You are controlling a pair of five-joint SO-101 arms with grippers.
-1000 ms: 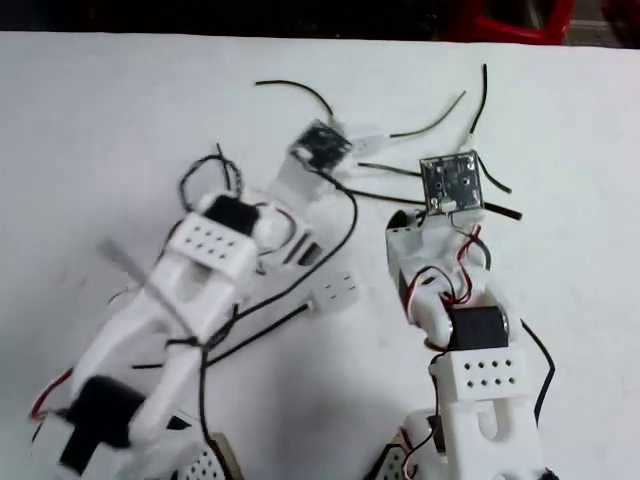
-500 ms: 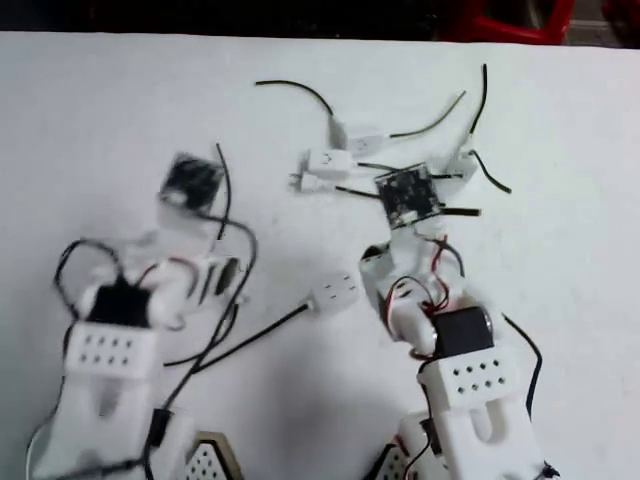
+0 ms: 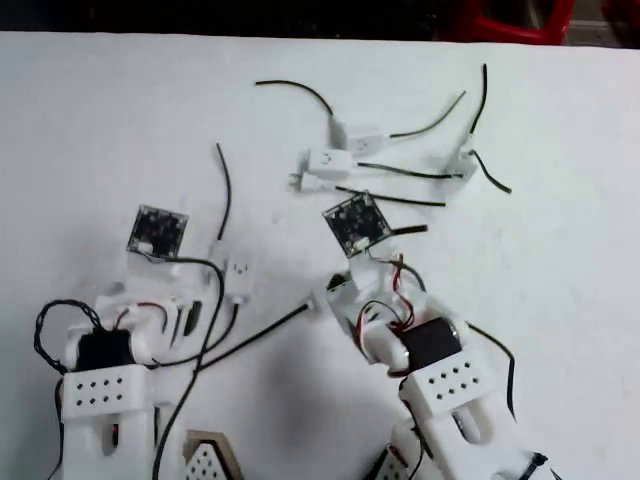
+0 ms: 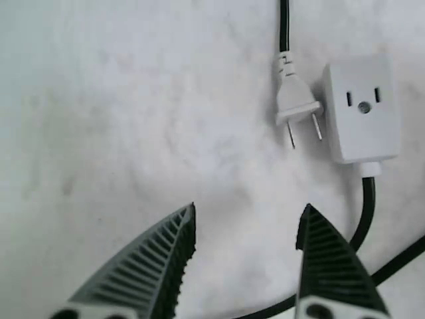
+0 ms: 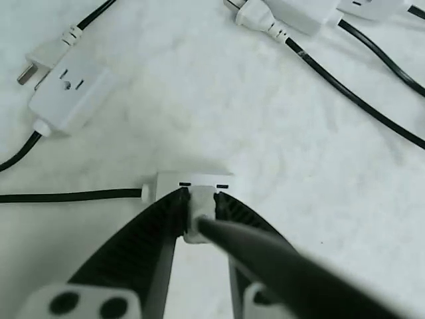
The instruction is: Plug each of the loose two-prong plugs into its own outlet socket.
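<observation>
My right gripper (image 5: 199, 196) is shut on a small white two-prong plug (image 5: 200, 219). The plug's front rests against a white outlet socket (image 5: 169, 183) whose black cord runs off sideways. Its prongs are hidden. In the high view that gripper (image 3: 338, 285) sits mid-table over the socket (image 3: 320, 298). My left gripper (image 4: 248, 212) is open with nothing in it. It is a short way back from another loose plug (image 4: 295, 106), which lies with its prongs against the side of a second socket (image 4: 362, 109). That socket (image 3: 238, 283) lies just ahead of the left arm.
Further sockets (image 3: 328, 162) (image 3: 360, 135) and another plug (image 3: 460, 160) with short black cords lie at the far middle of the table. One more socket with a plug beside it (image 5: 70, 90) lies at the far right. Black cords cross the table between the arms.
The left arm has drawn back from the far middle to the near left. The right arm has swung left and nearer with its plug, down onto the mid-table socket.
</observation>
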